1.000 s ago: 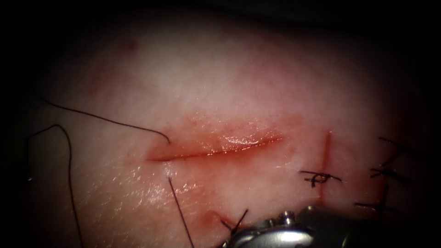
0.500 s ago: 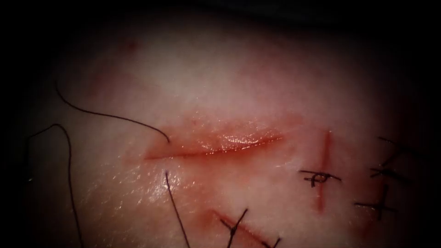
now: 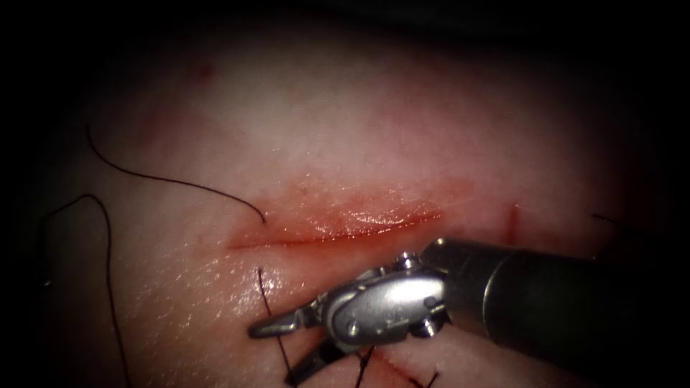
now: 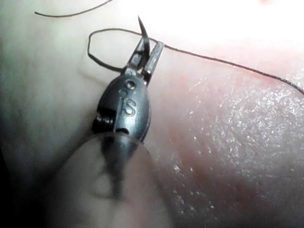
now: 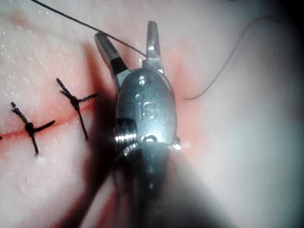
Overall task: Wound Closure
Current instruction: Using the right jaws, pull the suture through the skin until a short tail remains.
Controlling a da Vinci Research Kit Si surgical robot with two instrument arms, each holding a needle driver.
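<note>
In the endoscope view the right arm's silver wristed gripper (image 3: 284, 352) is seen on its dark shaft, just below the long red horizontal cut (image 3: 338, 231) in the pale pink pork tissue (image 3: 345, 129). Its two jaws are spread apart and nothing is gripped between them. A strand of thin black suture thread (image 3: 267, 302) emerges from the tissue just below the cut's left end and is crossed by the open jaws; a second strand (image 3: 172, 181) curves away from a point above the cut's left end, well to the gripper's left.

In the right wrist view the same gripper (image 5: 127, 43) is seen from behind, jaws apart, with the thread (image 5: 71, 20) passing across the gap between the tips. Beside it, two knotted black stitches (image 5: 73, 102) are set across a closed red line.

In the left wrist view the left arm's dark gripper (image 4: 148, 50) is shown. Its jaws are closed on a thin dark curved needle (image 4: 143, 29), whose sharp end sticks out just beyond the tips, clear of the tissue. Black thread (image 4: 213, 59) loops just behind the tips.
</note>
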